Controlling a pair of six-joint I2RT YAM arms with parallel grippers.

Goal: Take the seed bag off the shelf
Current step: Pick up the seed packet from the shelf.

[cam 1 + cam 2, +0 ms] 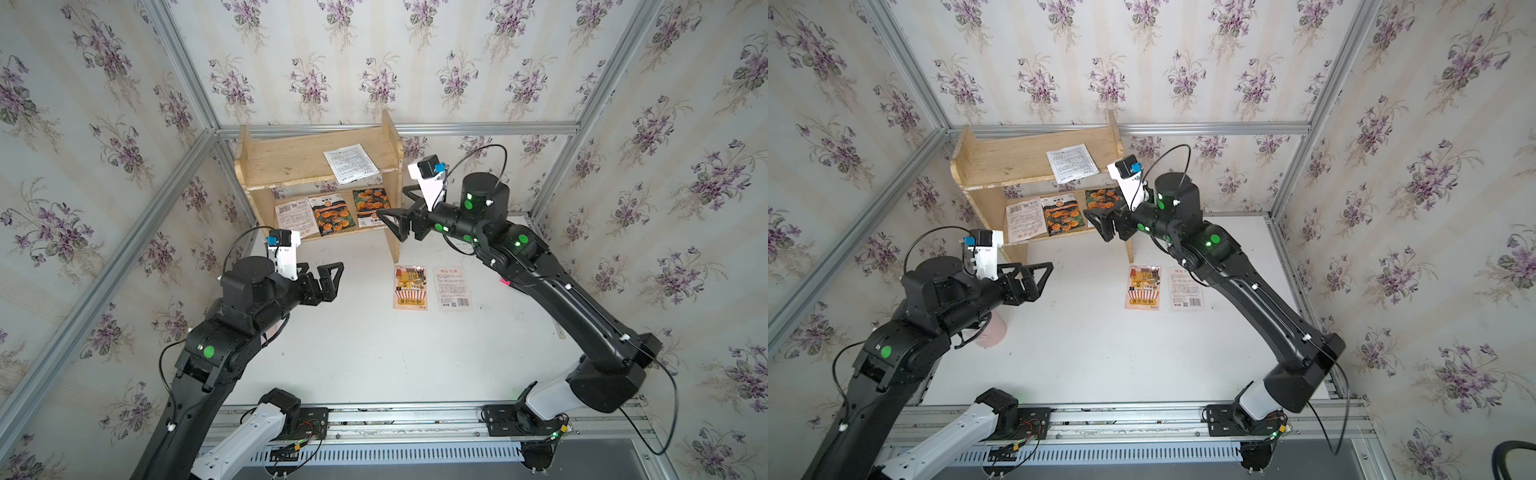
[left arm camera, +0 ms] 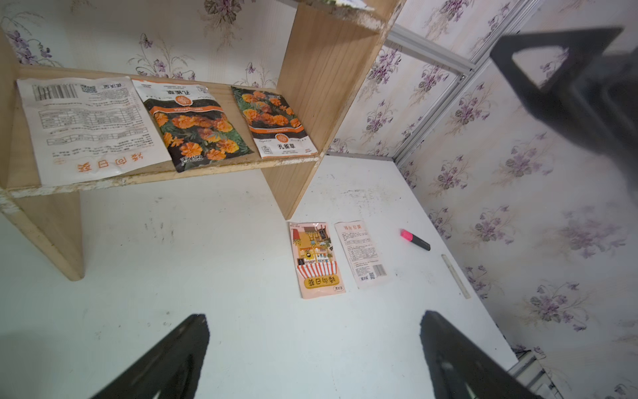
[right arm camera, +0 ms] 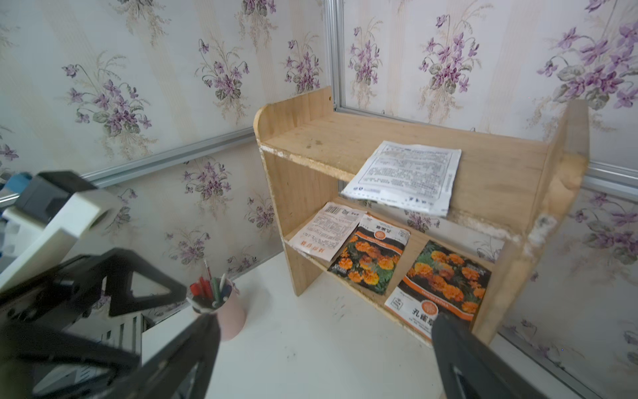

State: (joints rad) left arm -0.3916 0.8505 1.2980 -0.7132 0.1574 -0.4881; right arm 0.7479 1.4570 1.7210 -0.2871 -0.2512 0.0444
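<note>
Both top views look down from high above the desk [image 1: 365,345] toward the shelf [image 1: 286,160]. Both wrist cameras look at the shelf from nearer and lower; all views share it.

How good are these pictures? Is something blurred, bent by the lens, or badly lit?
In both top views the light is even and the lens bows the rail slightly. In the left wrist view the shelf and bags are sharp, the right gripper's fingers blurred. In the right wrist view the left gripper's fingers are out of focus.
</note>
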